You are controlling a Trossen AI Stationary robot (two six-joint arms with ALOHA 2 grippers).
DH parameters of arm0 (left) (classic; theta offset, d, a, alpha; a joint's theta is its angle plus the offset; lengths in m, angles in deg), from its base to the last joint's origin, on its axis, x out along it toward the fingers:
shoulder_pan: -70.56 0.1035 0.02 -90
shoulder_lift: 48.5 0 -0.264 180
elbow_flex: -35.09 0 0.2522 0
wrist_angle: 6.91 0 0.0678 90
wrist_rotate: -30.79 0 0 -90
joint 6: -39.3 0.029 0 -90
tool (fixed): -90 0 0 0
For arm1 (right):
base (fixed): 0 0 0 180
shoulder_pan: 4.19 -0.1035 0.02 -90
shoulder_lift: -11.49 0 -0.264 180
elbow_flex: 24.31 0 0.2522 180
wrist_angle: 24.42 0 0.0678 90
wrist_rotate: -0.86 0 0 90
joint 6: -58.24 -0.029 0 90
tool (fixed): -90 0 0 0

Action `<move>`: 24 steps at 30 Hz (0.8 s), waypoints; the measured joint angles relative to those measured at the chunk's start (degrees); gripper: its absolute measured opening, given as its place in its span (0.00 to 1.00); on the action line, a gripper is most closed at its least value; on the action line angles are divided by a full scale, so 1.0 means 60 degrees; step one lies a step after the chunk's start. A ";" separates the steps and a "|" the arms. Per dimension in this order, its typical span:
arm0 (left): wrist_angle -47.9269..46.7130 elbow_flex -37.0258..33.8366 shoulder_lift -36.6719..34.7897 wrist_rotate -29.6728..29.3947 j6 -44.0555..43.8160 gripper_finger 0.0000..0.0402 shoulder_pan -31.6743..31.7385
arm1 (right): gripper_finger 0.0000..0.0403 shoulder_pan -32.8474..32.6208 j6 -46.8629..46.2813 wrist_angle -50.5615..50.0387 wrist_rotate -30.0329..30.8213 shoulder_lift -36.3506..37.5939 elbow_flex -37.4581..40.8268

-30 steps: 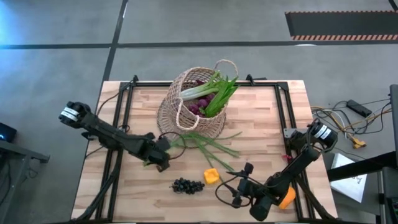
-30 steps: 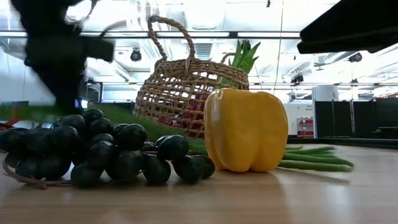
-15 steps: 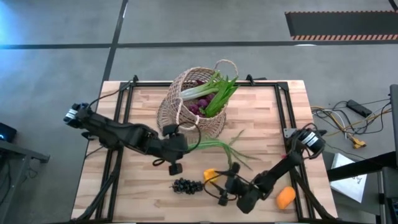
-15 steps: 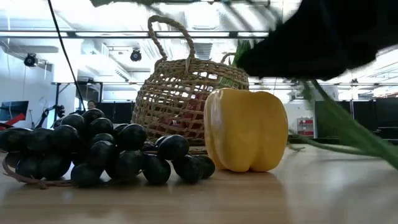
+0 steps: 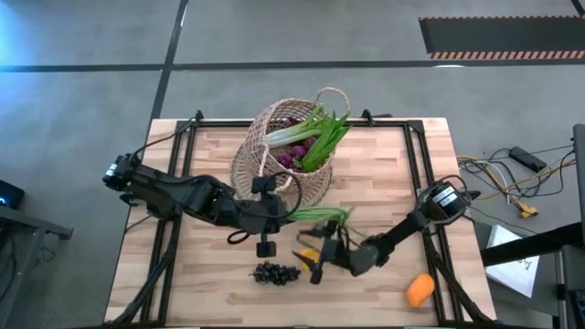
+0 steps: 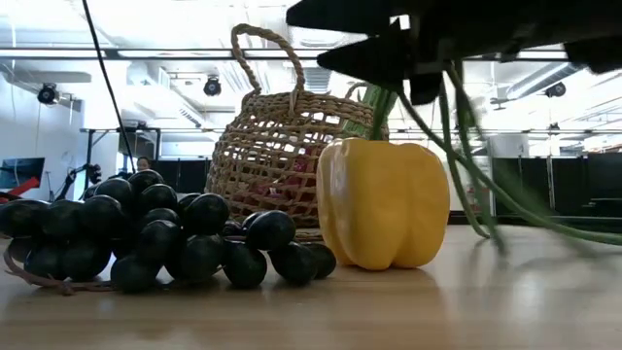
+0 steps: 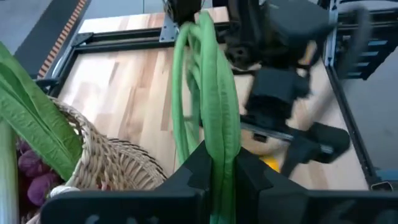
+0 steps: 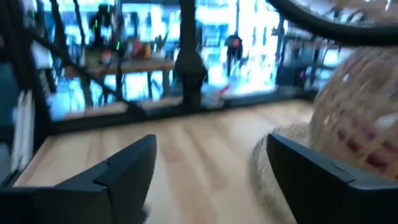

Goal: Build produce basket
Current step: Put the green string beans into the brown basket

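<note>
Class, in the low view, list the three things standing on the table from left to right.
Black grapes → wicker basket → yellow pepper.

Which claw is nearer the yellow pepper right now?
Right. The right claw hangs over the yellow pepper, open. The left claw is farther, between the pepper and the basket, shut on the green beans, held above the table.

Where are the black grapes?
In the high view the black grapes lie on the table's front part, left of the yellow pepper and below the left pincer.
</note>
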 joint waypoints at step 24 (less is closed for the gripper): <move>0.0082 -0.0922 -0.0024 -0.0834 -0.0239 0.03 -0.0196 | 0.77 0.0936 -0.2253 0.0524 -0.3155 0.0568 0.0632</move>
